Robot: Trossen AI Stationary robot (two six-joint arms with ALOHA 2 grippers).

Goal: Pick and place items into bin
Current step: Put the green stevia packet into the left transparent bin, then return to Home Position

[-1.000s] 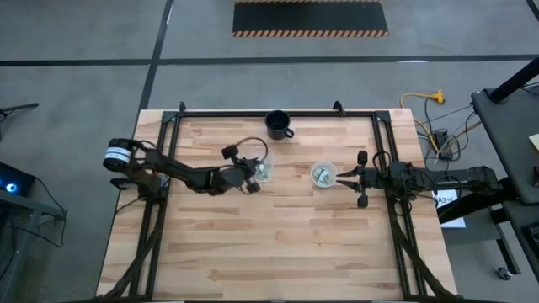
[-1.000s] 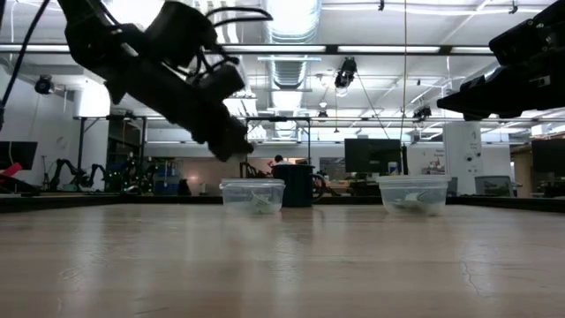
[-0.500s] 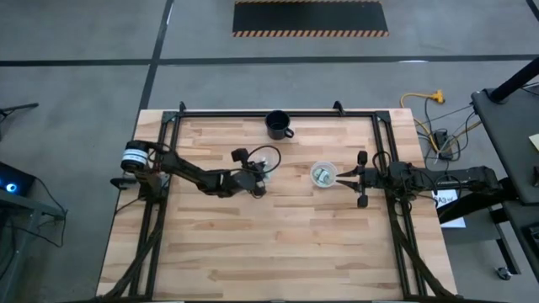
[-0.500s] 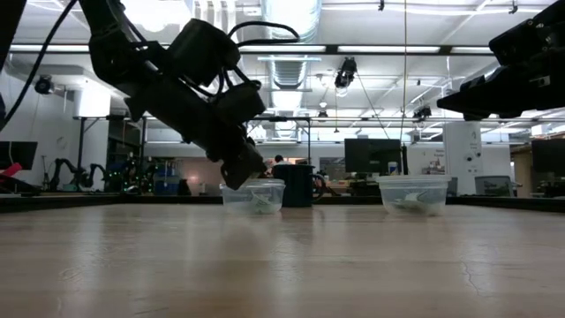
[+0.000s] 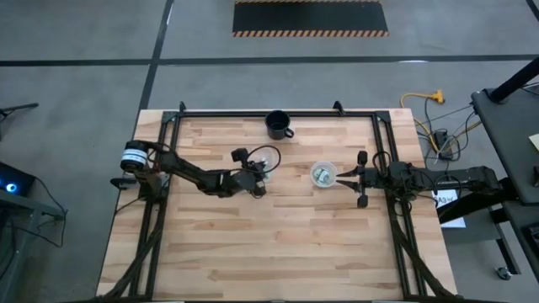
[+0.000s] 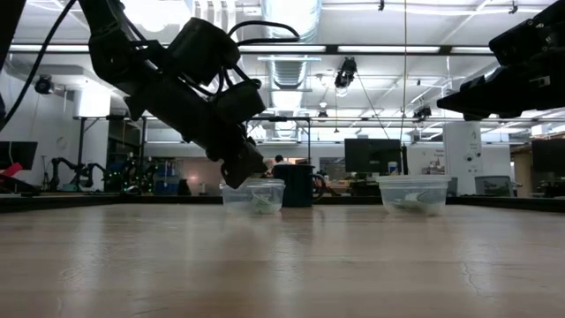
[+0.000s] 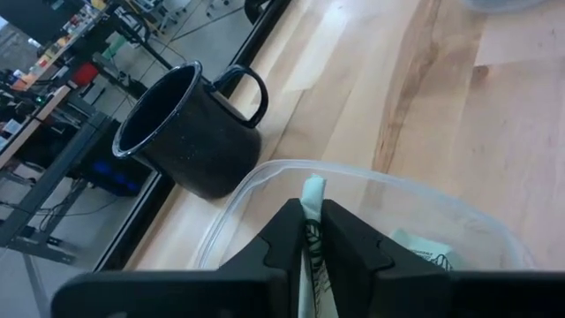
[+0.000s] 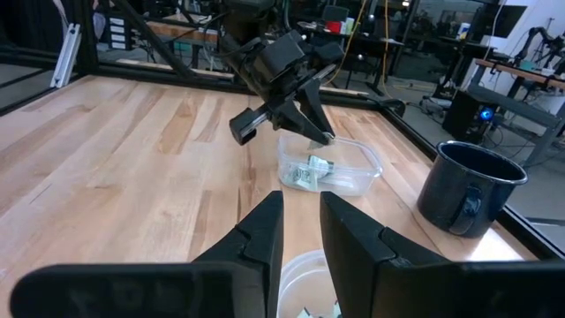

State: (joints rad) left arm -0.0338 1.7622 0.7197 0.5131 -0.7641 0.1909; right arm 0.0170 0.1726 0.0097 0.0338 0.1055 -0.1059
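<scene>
My left hand (image 7: 311, 231) is clamped on one pale green and white packet (image 7: 312, 201) and hangs over the rim of the clear cup (image 5: 264, 171) at mid-bench, beside the dark mug (image 5: 278, 124); more packets (image 8: 311, 171) lie inside that cup. My right hand (image 8: 300, 231) waits at the right side of the bench, fingers nearly together and holding nothing, just above a second clear cup (image 5: 323, 174) that also holds packets. Both cups stand upright and well apart on the wooden bench (image 5: 278, 244).
</scene>
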